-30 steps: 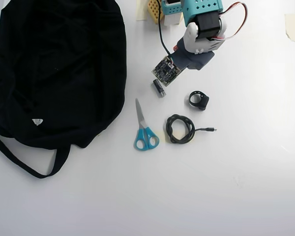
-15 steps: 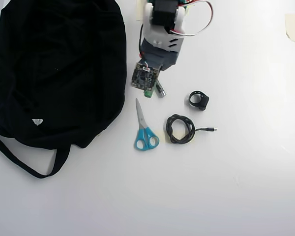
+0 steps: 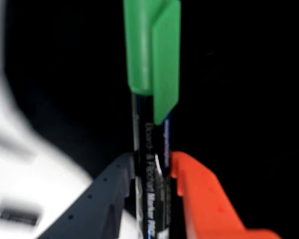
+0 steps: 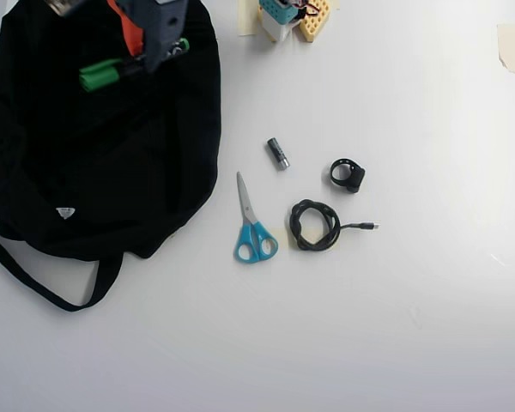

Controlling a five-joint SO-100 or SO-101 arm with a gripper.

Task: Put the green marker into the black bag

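the gripper (image 3: 152, 174) is clamped on the green marker (image 3: 150, 99), one grey finger and one orange finger pressing the black printed barrel from either side in the wrist view, so the pen is pinched partway along its length and its green cap sticks out well beyond the fingertips. that grip looks chosen to carry the pen level and to leave the capped end free to drop first; that is a judgement, not something shown. in the overhead view the gripper (image 4: 146, 51) hangs over the upper part of the black bag (image 4: 86, 172), and the green marker (image 4: 120, 70) lies across it with its cap pointing towards the bag's left side and its small green end poking out on the far side of the fingers. the pen is therefore above the black bag and not yet resting in it, as far as can be told; how high it sits over the fabric cannot be read. to the right of the bag on the white table (image 4: 412, 300) lie the battery (image 4: 278, 154), the blue scissors (image 4: 252, 225), the coiled cable (image 4: 316, 225) and a small black ring (image 4: 348, 174), all well apart from the bag and from the gripper.
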